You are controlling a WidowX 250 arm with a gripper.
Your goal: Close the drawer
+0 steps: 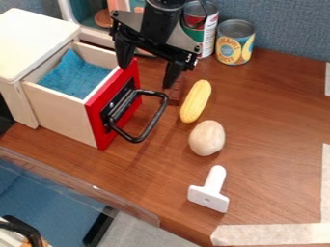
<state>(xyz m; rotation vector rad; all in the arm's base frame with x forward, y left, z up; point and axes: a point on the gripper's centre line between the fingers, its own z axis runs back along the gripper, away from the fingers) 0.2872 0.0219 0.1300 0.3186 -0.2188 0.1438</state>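
Observation:
The gripper (147, 75) hangs open at the top centre, its two fingers spread apart above the drawer's front. Below it, the drawer (61, 113) is pulled out of the white cabinet (35, 41) at the left. Its front panel (97, 113) is red, with a black loop handle (151, 121) sticking out to the right. A blue cloth (75, 75) lies inside the drawer. The fingers are above the panel and handle; whether either one touches the panel I cannot tell.
Right of the handle lie a yellow corn cob (196, 101) and a beige egg-shaped object (207, 138). A white T-shaped piece (210, 190) is nearer the front edge. Two cans, one yellow-labelled (234, 42) and one red and green (205, 30), stand at the back.

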